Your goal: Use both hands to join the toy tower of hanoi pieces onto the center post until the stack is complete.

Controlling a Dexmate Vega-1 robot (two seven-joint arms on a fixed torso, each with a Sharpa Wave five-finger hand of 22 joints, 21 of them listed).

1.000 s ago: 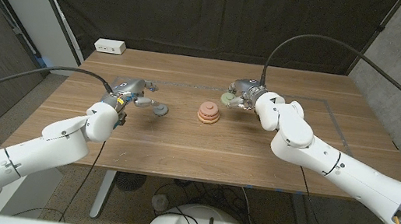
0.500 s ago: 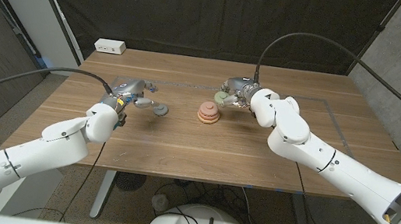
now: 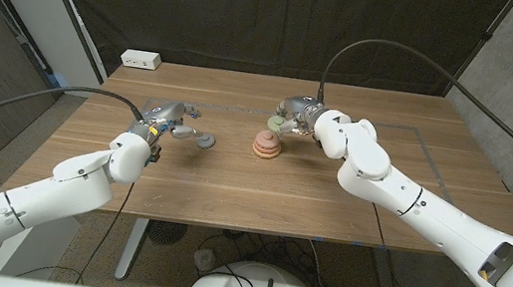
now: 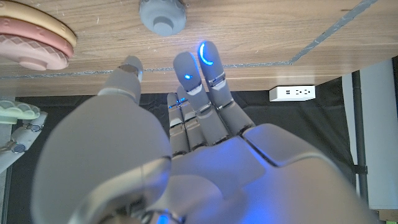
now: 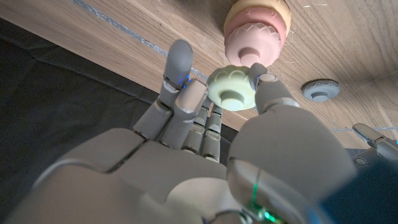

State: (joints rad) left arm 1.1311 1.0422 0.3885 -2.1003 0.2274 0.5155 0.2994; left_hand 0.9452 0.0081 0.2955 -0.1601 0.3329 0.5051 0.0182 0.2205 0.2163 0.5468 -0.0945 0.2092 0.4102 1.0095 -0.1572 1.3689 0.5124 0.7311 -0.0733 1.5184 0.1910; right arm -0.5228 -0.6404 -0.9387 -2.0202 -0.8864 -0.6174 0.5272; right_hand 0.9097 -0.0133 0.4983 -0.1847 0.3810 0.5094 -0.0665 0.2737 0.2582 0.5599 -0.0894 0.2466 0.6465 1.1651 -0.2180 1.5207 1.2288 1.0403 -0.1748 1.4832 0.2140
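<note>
The stack of pink rings (image 3: 267, 145) stands mid-table (image 3: 229, 195), well apart from every edge. The right hand (image 3: 298, 112) pinches a pale green ring (image 3: 278, 123) just beyond the stack. The left hand (image 3: 168, 116), fingers apart and holding nothing, sits beside a grey ring (image 3: 204, 139) lying toward the left edge. A white power strip (image 3: 140, 60) occupies the far left corner.

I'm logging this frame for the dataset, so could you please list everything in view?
stack of rings: one, pink and peach, table centre.
green piece: one, pale green, held by the right hand, near the stack.
grey piece: one, grey, on the table by the left hand.
power strip: one, white, table's far left corner.
table: one, wooden.
left hand: one, grey, holding nothing.
right hand: one, grey, pinching the green piece.
</note>
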